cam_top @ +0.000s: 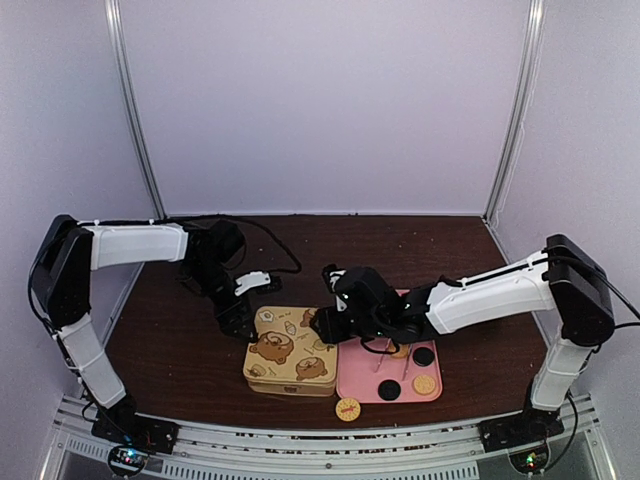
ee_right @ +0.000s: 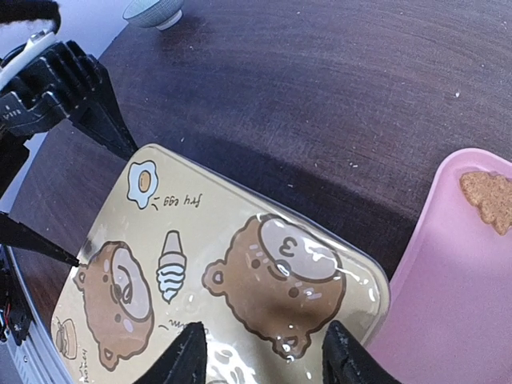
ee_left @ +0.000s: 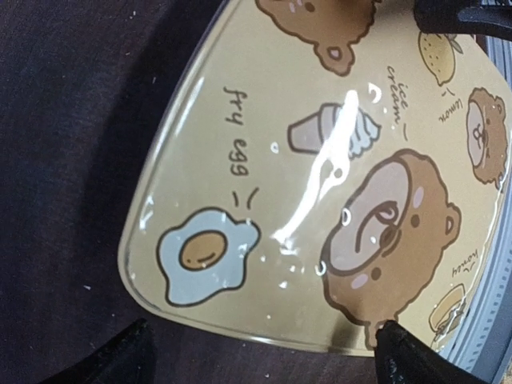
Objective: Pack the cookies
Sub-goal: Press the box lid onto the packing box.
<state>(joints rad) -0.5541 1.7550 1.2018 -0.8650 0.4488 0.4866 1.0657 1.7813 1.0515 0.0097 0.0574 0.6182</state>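
- Cookies [cam_top: 424,384] lie on a pink tray [cam_top: 358,385] near the front edge of the dark counter [cam_top: 170,340]: two black rounds and some tan ones. The right wrist view shows a tan animal-shaped biscuit [ee_right: 486,196] among them.
- One orange-yellow cookie [cam_top: 347,409] sits alone on the counter, just in front of where the tray meets the tin.
- A yellow tin [cam_top: 290,362] printed with bears stands just beside the tray's left side, with its lid on.
- The left fingers [ee_left: 412,360] are spread wide on either side of the tin's fried-egg corner and hold nothing.
- The right fingers [ee_right: 186,360] stand partly apart over the lid near its tray-side edge and pinch nothing. Whether they touch the lid cannot be told.
- A pale bowl [ee_right: 152,10] sits further back on the counter.
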